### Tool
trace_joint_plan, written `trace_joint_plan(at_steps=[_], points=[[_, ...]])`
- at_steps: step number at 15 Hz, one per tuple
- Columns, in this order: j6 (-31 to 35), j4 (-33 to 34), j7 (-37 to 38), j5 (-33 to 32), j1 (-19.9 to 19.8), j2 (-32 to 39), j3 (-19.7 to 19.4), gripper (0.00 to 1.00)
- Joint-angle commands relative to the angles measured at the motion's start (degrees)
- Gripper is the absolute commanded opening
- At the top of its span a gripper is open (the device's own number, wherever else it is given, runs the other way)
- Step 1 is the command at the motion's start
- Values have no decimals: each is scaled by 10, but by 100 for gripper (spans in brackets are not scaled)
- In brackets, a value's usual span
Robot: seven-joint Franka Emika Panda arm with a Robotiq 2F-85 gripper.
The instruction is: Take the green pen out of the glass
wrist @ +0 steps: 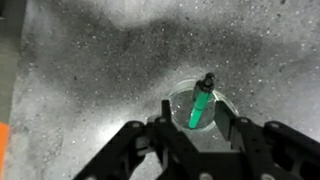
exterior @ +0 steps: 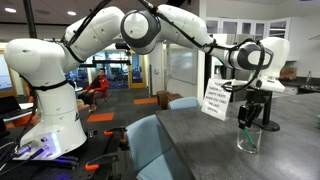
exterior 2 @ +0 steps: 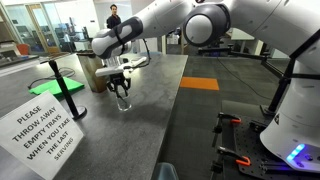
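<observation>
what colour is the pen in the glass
The pen is green with a dark top end, clearest in the wrist view.

Open-plan office hall in even daylight, with tall glass partition walls [exterior 2: 30,30] at the back and a dark grey carpet floor [exterior 2: 235,70] broken by bright orange carpet squares [exterior 2: 200,84]. In the foreground, a long dark grey speckled tabletop [exterior 2: 160,110], padded blue-grey chairs [exterior: 150,145] beside its edge, a white printed paper sign [exterior 2: 45,125] standing on it. Farther off, a seated person in a red top [exterior: 97,85].
</observation>
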Motion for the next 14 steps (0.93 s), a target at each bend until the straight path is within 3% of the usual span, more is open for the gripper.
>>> trace_joint_plan(at_steps=[1, 8, 14], points=[[-27, 48, 16, 8, -4, 27, 5, 50], [-50, 78, 21, 12, -11, 44, 7, 42], [-48, 92, 22, 13, -14, 48, 9, 44]])
